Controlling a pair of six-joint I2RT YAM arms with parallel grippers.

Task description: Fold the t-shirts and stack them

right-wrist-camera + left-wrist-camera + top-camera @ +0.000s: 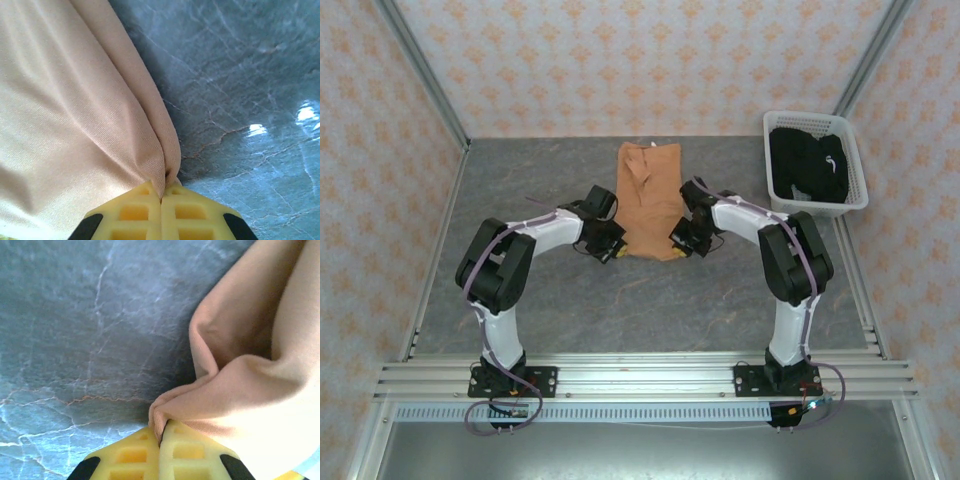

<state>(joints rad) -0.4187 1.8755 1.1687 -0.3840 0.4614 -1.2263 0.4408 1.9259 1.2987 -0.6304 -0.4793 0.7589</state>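
An orange-tan t-shirt [650, 195] lies folded into a long strip in the middle of the grey table, plain side up. My left gripper [616, 250] is shut on the shirt's near left corner, and a pinch of orange cloth [175, 405] bunches up between its yellow fingers [130, 455]. At the near right corner my right gripper [677, 240] is shut on the cloth [100, 125] as well, with a fold caught between its yellow fingers [195, 212]. A black t-shirt [808, 165] with a white mark lies in the basket at the back right.
The white slotted basket [857, 170] stands at the table's back right corner. Grey marbled tabletop [640, 310] stretches between the shirt and the arm bases. Patterned walls close in the left, back and right sides.
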